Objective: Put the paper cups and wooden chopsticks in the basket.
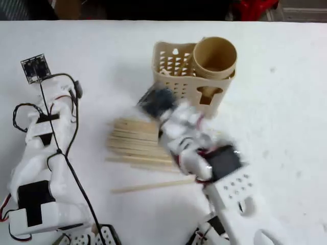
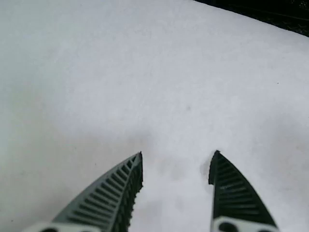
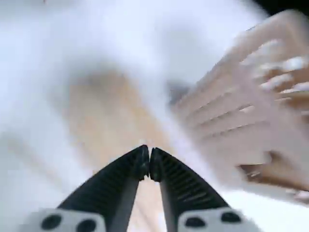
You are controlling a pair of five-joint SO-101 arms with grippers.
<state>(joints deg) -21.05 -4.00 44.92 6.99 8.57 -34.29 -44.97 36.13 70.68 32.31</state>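
Observation:
A beige slotted basket stands at the back middle of the table, and a paper cup sits in its right side. Several wooden chopsticks lie in a pile in front of the basket, one stray stick nearer the front. My right gripper hovers between the pile and the basket, blurred. In the right wrist view that gripper is shut with nothing between its fingers, above the chopsticks, with the basket beside it. My left gripper is open over bare table, with nothing in it.
The left arm lies folded along the table's left side with black cables running over it. A small black circuit board rests at the back left. Bare white table extends to the right of the basket.

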